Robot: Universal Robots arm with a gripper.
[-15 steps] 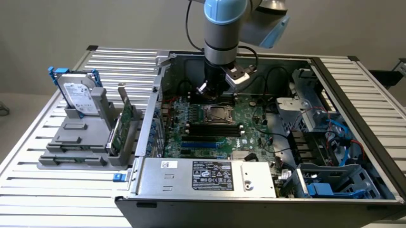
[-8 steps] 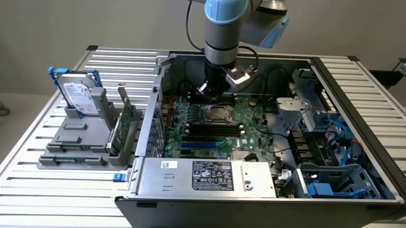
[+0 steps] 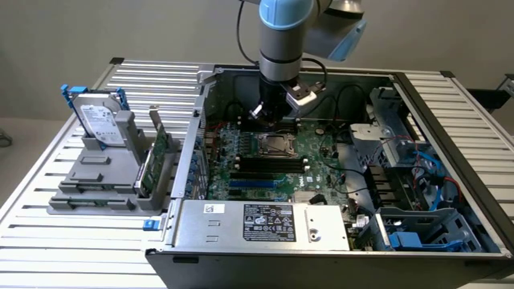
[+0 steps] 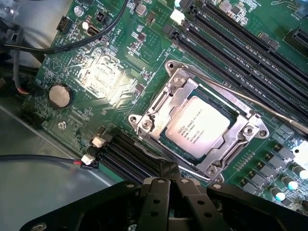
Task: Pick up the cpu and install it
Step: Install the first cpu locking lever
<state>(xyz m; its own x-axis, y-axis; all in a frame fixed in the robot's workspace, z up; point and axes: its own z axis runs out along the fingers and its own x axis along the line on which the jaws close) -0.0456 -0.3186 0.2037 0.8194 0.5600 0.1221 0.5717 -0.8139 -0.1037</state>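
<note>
The claw (image 4: 169, 185), fingers together and empty, hangs beside the socket frame (image 4: 149, 122); an unlatched frame may leave the seated cpu (image 4: 197, 127) loose.

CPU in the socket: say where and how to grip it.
The cpu lies flat inside the metal socket frame, only its silvery top exposed. Come straight down from above and pinch two opposite rims. The frame hugs its sides, so side approaches look blocked. The gripper hangs just above the frame, jaws shut.
</note>
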